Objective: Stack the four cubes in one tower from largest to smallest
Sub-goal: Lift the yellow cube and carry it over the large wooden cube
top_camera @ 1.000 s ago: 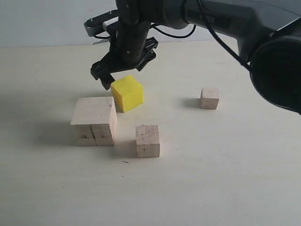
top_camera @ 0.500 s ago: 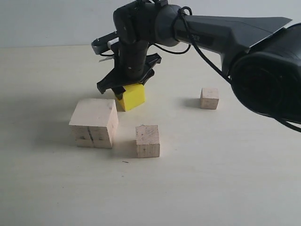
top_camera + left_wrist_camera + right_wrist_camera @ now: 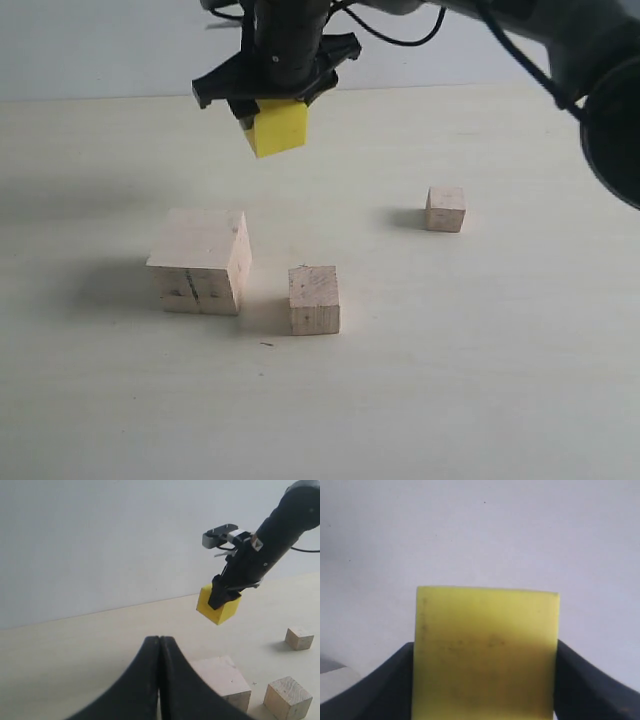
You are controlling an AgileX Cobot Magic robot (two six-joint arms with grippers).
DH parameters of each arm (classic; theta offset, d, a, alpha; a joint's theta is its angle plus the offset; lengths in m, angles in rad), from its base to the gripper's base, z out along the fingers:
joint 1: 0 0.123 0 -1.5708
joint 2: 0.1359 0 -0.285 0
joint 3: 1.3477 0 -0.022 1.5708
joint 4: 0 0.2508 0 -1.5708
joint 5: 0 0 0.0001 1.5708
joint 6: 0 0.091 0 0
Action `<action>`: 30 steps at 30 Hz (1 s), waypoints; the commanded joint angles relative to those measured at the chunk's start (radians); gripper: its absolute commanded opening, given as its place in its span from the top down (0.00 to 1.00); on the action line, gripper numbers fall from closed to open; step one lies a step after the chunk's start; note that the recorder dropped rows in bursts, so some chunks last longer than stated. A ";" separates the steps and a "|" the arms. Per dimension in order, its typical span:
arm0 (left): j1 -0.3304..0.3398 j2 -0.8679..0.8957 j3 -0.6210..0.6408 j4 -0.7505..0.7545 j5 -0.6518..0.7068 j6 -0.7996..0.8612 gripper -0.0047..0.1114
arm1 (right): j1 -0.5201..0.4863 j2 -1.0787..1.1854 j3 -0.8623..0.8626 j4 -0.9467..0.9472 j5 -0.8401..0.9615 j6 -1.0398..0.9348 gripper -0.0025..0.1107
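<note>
Black and pressed tip to tip, the left gripper point(image 3: 159, 639) holds nothing. On the pale table point(image 3: 480, 380), the large wood cube point(image 3: 198, 260) sits furthest left. Higher and slightly to its right in the exterior view, the right gripper point(image 3: 272, 108) clamps the yellow cube point(image 3: 278, 130) between its fingers, clear of the table. The medium wood cube point(image 3: 314, 299) stands just right of the large one, apart from it. The small wood cube point(image 3: 445, 209) rests alone, well off to the right.

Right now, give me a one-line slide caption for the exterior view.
Right gripper holds the yellow cube above the table; large wood cube, medium wood cube and small wood cube sit apart.
</note>
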 commanded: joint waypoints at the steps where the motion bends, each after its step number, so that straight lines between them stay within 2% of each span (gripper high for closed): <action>1: -0.001 -0.024 0.005 0.006 -0.016 0.002 0.96 | -0.002 -0.083 -0.008 -0.002 0.073 0.048 0.98; 6: -0.001 -0.033 0.007 0.006 -0.016 0.000 0.96 | 0.010 -0.157 -0.008 -0.029 0.148 0.118 0.98; 12: -0.001 -0.033 0.009 0.008 -0.016 0.000 0.96 | 0.149 -0.203 -0.008 -0.258 0.199 0.259 0.98; 21: -0.001 -0.033 0.009 0.008 -0.012 0.000 0.96 | 0.292 -0.162 -0.006 -0.218 0.199 0.453 0.98; 30: -0.001 -0.033 0.009 0.008 -0.012 0.000 0.96 | 0.347 -0.087 -0.006 -0.170 0.199 0.636 0.98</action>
